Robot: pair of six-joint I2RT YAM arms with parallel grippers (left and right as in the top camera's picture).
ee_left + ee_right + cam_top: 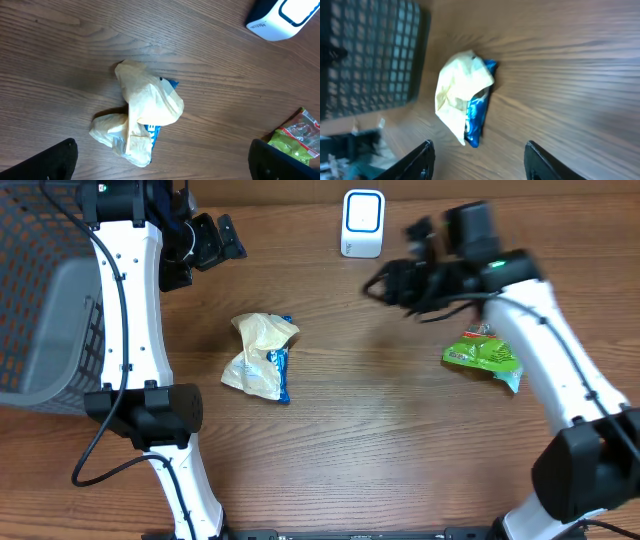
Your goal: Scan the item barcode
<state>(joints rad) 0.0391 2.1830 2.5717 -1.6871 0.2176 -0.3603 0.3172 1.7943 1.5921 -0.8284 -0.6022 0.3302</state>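
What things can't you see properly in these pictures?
Barcode on the cream and blue packet: no view shows one; its crumpled wrapper may hide it.
Green packet: overhead, partly under the right arm; left wrist view, cut by the edge.
Right pincer: overhead, blurred.
White scanner: left wrist view, cut by the top edge.
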